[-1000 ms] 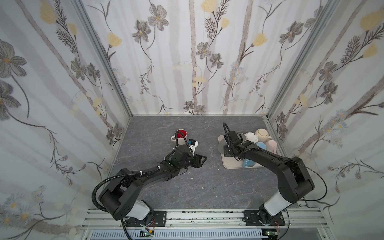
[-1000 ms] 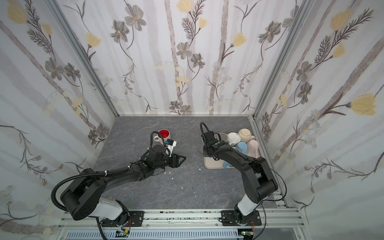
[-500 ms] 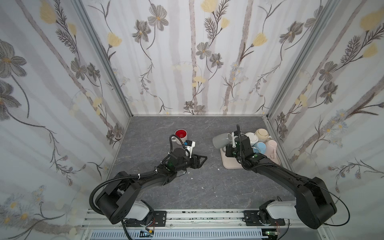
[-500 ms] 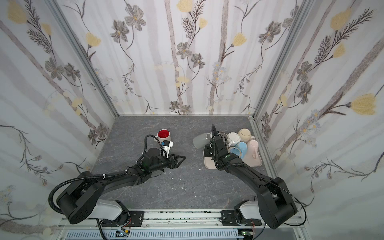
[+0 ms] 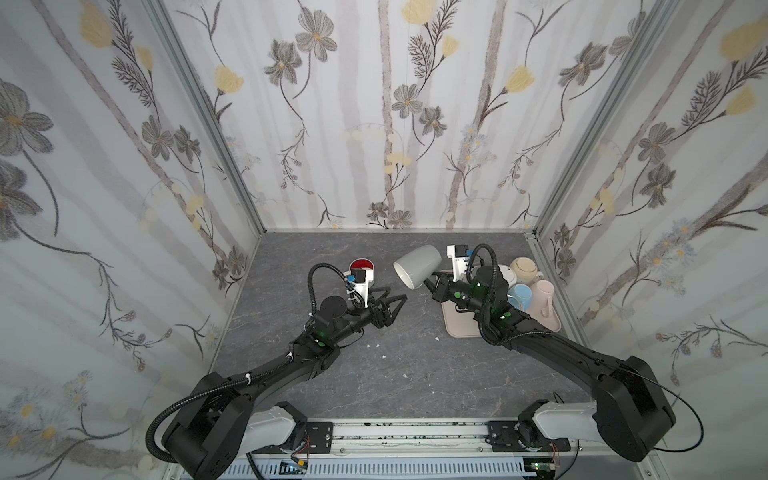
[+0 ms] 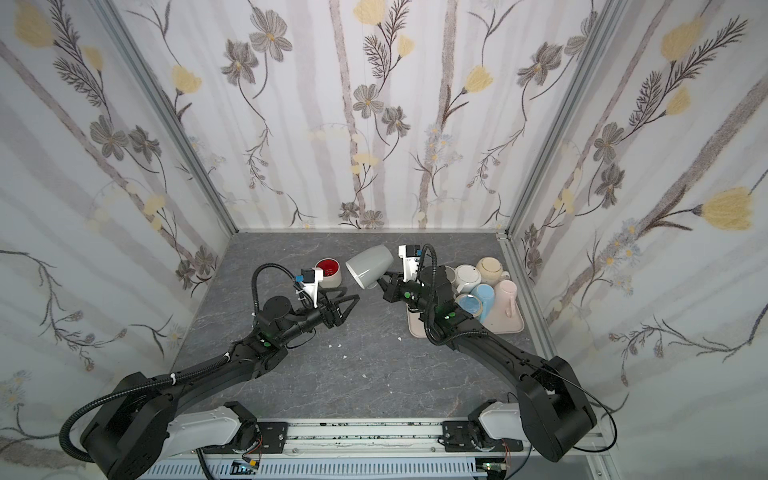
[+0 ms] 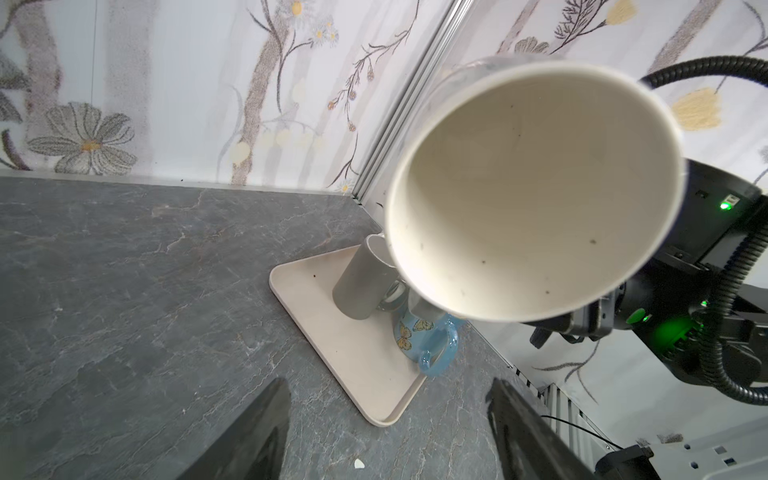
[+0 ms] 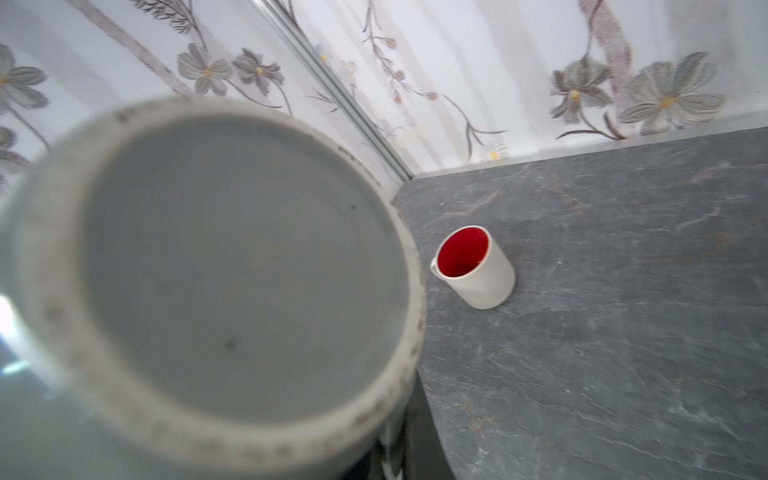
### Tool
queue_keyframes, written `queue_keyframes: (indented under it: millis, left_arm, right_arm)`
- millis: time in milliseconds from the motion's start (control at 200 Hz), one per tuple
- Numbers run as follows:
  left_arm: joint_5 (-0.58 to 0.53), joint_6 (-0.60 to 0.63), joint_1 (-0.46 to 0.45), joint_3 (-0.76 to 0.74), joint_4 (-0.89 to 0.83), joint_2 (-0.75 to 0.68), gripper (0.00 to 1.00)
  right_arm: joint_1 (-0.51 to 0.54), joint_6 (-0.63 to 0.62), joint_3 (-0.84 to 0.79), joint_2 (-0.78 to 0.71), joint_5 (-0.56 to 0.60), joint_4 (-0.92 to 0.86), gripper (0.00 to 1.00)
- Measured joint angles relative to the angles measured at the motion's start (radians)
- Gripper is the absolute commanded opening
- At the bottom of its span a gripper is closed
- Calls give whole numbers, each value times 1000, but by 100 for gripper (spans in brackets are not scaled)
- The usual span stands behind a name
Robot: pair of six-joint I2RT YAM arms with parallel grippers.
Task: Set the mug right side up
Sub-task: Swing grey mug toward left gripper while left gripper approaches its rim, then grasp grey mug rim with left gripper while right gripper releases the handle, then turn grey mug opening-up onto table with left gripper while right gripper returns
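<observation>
- Fingers [image 7: 249, 436] of your left gripper [image 5: 392, 309] stand wide apart and empty, high over the table [image 5: 374, 374] at near centre. They face the mug's mouth, which I judge readies them to take over or steady the turn.
- Your right gripper [image 5: 430, 286] is clamped tight on the mug [image 5: 417, 266], held clear of the table just left of the tray [image 5: 459, 328]. The mug is tilted, mouth down and left, base up and far, so it is not yet upright.
- Where the right gripper bites is hidden behind the mug's body in both top views. I take it to be the handle, but you can't confirm that here. The right wrist view is mostly filled by the blurred base.
- Other mugs [image 5: 524, 270] crowd the tray at right. Your right arm [image 5: 540, 345] covers some, so their count is unclear.
- Far left, a red mug [image 5: 362, 266] stands upright, partly cut off by the left wrist camera [image 5: 360, 282].
</observation>
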Motion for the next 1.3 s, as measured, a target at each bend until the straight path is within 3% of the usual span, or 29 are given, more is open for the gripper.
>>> queue_keyframes:
  millis: [255,669,1029,1079,1299]
  left_arm:
    - [6,42,-6,23,84,24,66]
    - [-107,189,-54,53,187,131,57]
    - [-140,223,-55,64,230,169,1]
    - [-143,231,-55,68,211,166,0]
    - [-183,245,-52,78,97,120,0]
  right_arm:
    - [53,72,27,20,-24,46,0]
    - [84,283,10,78,29,78,0]
    - [80,335,3,90,53,120,0]
    - [79,334,5,94,56,117,0]
    - [80,262,24,94,52,53,34]
